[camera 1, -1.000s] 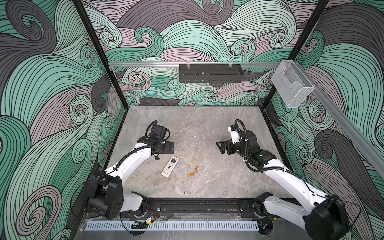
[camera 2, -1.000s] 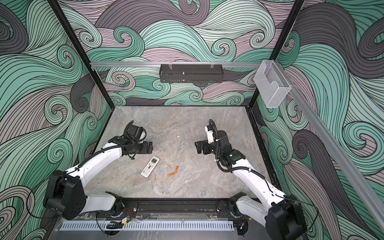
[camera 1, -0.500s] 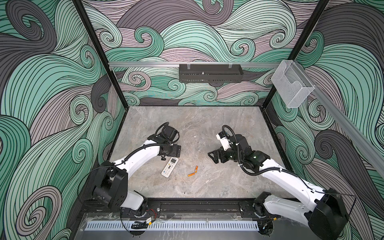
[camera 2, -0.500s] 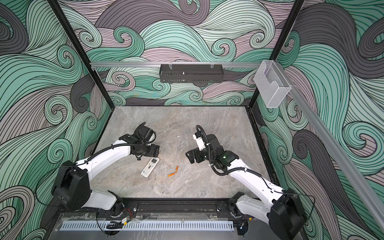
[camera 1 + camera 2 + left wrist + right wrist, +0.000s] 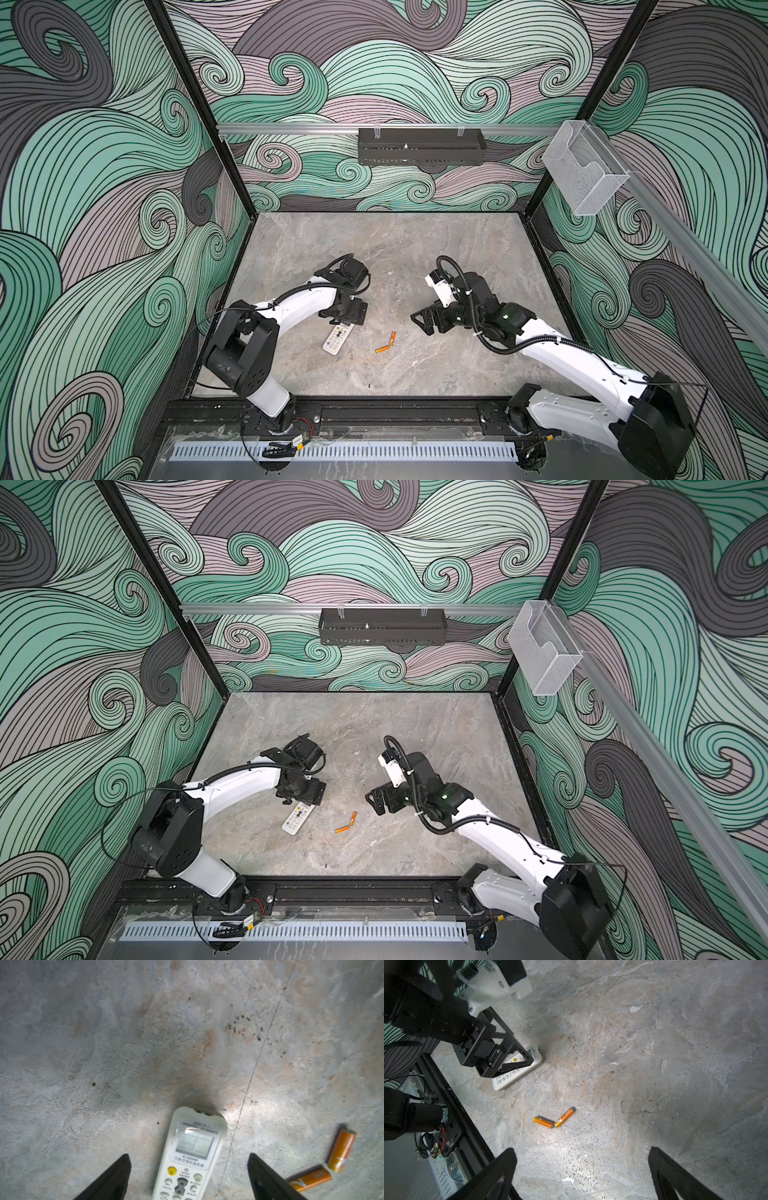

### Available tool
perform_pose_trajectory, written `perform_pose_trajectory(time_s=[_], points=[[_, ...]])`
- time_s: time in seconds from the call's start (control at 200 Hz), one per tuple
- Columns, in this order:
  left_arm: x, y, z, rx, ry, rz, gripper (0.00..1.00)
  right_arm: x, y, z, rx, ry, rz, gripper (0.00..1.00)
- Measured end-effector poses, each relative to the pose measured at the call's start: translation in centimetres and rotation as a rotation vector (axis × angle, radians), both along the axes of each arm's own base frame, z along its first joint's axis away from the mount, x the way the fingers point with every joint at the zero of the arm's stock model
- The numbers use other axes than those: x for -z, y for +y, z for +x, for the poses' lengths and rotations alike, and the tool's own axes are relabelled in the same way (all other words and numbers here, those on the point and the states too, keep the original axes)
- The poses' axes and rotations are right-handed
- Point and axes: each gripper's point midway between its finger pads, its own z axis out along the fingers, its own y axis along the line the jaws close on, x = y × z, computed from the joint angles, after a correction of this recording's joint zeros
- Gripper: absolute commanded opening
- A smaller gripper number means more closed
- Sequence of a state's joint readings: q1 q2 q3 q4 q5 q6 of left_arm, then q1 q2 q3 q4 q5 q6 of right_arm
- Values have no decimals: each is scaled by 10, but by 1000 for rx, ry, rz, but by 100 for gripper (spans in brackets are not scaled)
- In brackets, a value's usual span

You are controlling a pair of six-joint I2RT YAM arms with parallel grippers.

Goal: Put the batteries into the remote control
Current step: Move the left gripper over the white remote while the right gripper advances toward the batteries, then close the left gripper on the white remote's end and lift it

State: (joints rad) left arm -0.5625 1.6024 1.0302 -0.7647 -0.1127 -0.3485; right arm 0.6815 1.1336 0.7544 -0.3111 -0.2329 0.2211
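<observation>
Left fingers (image 5: 112, 1180), spread, have reached the remote (image 5: 191, 1159); right fingers (image 5: 496, 1174), spread, neared batteries (image 5: 564, 1117).

Remote control (image 5: 193, 1153): slim, white, lying flat on the surface, button face up. Small grey screen at one end, a yellow button just behind it, pale and grey buttons further along. It lies lengthwise between the left fingers (image 5: 112, 1180), with the screen end reaching past their tips. A gap shows on each side; no contact seen.

Batteries (image 5: 544, 1122): two slim orange cells with silvery ends, both flat on the surface. They meet end to end in a V, touching or nearly so. They sit just outside one left finger, near the remote, and ahead of the right fingers (image 5: 492, 1176), well apart from them.
</observation>
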Motion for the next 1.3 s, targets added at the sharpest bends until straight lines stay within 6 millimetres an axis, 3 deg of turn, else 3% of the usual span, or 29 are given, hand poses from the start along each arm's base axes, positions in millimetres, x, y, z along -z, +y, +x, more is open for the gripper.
perform_pose_trajectory(time_s=[0.55, 0.891, 1.301], points=[[21, 3, -5, 7, 44, 45, 83, 12, 3, 0, -2, 38, -6, 99], [38, 2, -8, 14, 74, 65, 71, 13, 5, -2, -5, 55, 4, 100], [39, 1, -6, 14, 68, 62, 55, 17, 4, -4, -2, 64, -1, 99]])
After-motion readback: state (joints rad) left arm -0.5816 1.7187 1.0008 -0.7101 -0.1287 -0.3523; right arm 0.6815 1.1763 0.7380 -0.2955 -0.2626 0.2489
